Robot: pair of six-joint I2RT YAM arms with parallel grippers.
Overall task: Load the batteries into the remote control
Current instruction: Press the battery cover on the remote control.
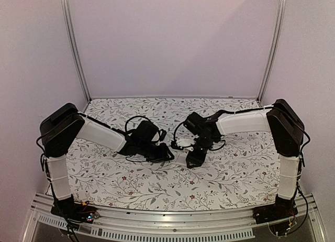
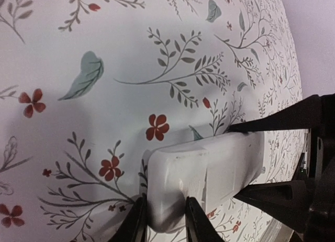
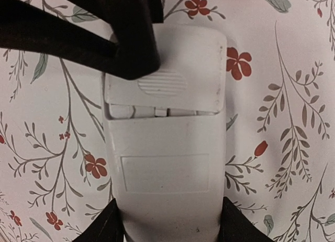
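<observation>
The right gripper [image 3: 170, 221] clamps the slim white plastic remote control [image 3: 165, 163], back upward. The left gripper [image 2: 163, 210] rests a finger on its ribbed battery cover [image 3: 178, 87] end. I'd slide that cover off squarely, with the body braced.

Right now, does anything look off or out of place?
The remote control lies back up, and its battery cover sits slightly offset, a gap open along the seam. A finger of the left claw rests on that cover; the right claw clamps the sides. No batteries visible.
</observation>
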